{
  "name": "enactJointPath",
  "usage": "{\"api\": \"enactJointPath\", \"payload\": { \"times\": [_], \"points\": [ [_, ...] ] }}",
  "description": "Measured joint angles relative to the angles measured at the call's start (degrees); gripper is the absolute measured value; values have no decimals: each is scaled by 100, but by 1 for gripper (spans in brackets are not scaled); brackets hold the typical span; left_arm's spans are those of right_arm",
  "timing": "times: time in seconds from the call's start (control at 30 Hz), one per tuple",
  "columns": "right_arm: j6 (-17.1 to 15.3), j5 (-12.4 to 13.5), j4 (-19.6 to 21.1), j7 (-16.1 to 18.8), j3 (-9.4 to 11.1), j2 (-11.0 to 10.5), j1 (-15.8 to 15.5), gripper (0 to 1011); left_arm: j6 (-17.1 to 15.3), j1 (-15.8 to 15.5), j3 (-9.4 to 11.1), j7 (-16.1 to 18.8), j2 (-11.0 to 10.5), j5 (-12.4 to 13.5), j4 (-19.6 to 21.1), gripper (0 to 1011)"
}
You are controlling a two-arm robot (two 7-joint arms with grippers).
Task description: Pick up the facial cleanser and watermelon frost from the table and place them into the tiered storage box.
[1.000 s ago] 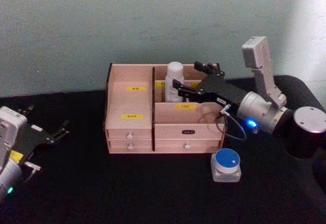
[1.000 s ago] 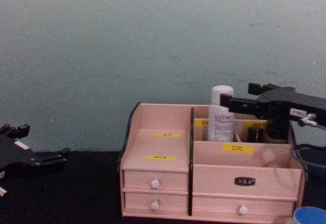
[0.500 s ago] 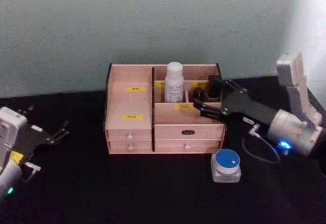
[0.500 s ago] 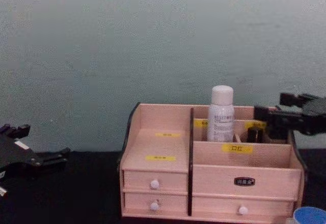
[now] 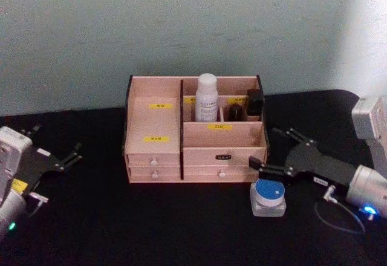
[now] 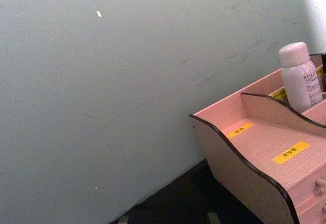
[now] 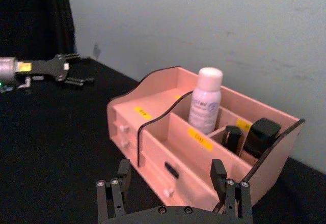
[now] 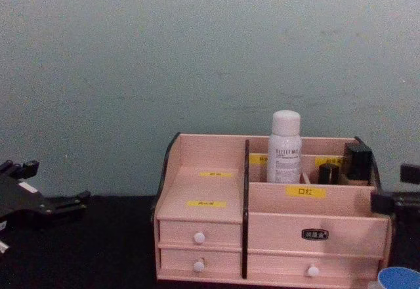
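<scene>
Right gripper (image 5: 263,146) was up over the back of the tiered storage box (image 5: 142,121) a second ago, close to the white bottle (image 5: 207,97). Now it has pulled away and come down a little. It hangs by the box's front right corner, just behind the jar with the blue lid (image 5: 269,196).

The bottle has not moved. It stands up straight in the back part of the box, just right of the dark middle wall. With the arm gone, a black block (image 5: 254,104) and a small dark tube (image 5: 235,113) show in the back right part. The left gripper (image 5: 55,142) sits in the same place, far off at the left on the black table (image 5: 151,223), with its fingers apart.

The jar stands on the table, near the front right corner of the box. The box's right end is right next to the gripper's far finger.

The right gripper's fingers are spread wide and hold nothing. The near finger looks very close to the jar lid, but it is higher up and does not touch it.
</scene>
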State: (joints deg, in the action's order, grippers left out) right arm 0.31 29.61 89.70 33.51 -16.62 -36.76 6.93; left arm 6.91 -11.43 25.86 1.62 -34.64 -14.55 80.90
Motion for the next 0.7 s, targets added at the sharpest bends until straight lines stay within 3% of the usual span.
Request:
{"api": "enactJointPath", "payload": {
  "times": [0.37, 0.7],
  "points": [
    [-140, 101, 397, -95, 117, -398, -544, 1002, 0, 0, 0, 0, 0, 0, 0, 1001],
    [-433, 15, 311, -252, 18, -445, -559, 1002, 0, 0, 0, 0, 0, 0, 0, 1001]
  ]
}}
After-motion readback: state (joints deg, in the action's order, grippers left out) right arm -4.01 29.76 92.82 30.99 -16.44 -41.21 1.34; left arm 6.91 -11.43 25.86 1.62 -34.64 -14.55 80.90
